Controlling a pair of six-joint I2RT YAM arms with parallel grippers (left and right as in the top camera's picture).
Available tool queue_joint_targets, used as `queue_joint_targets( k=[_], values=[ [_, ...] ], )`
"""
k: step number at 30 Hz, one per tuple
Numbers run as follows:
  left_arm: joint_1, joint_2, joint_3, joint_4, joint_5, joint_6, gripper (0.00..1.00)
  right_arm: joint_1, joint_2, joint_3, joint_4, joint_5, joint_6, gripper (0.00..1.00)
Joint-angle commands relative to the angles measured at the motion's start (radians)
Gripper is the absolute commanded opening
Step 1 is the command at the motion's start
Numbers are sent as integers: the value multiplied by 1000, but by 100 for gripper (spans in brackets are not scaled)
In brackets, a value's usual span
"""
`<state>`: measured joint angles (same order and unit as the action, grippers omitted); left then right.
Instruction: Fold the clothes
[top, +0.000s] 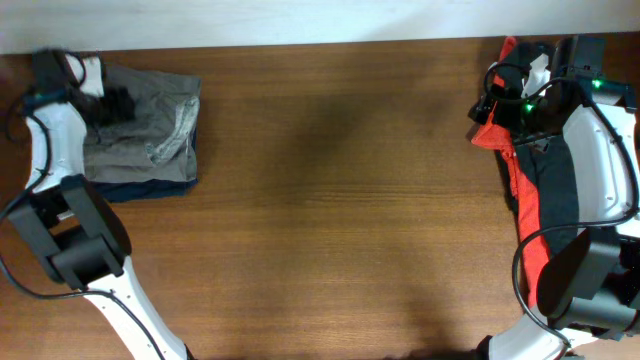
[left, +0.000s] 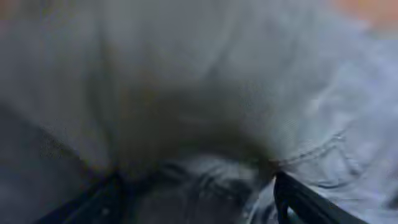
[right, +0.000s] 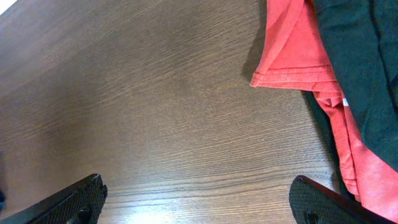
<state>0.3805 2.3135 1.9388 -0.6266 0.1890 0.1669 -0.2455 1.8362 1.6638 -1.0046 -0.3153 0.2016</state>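
Observation:
The grey-khaki trousers (top: 150, 130) lie folded at the table's far left corner, on top of the dark navy trousers (top: 150, 187), whose edge shows below them. My left gripper (top: 115, 102) is just above the grey trousers. In the blurred left wrist view its fingers (left: 196, 199) are apart, with grey cloth (left: 205, 93) below them. The red garment (top: 492, 135) and a black garment (top: 555, 195) lie heaped at the right edge under my right arm. My right gripper (top: 484, 104) is open and empty over bare wood (right: 199, 199), with the red garment (right: 292, 50) and black garment (right: 360, 56) beside it.
The wooden table (top: 340, 200) stretches between the two piles. The right arm's body covers much of the right-hand heap. A pale wall strip runs along the table's far edge.

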Motion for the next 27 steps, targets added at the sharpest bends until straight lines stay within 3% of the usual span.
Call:
queue_joint_targets(
  k=[1,10,14,20,27],
  values=[
    [-1,-14,-203,140,-21,26,81,-3,2,6,-2,14,-11,99],
    [-13,-96,-253,200,3,26,98,-4,2,6,20,13,-16,99],
    [-16,-227,-248,197,9,25,99,-4,2,65,32,13,-72,99],
    [-31,-467,-248,143,8,25,99,-3,2,352,-80,13,-151,99],
    [-114,-682,-248,10,9,2,99,45,0,697,-354,17,-285,98]
  ],
)
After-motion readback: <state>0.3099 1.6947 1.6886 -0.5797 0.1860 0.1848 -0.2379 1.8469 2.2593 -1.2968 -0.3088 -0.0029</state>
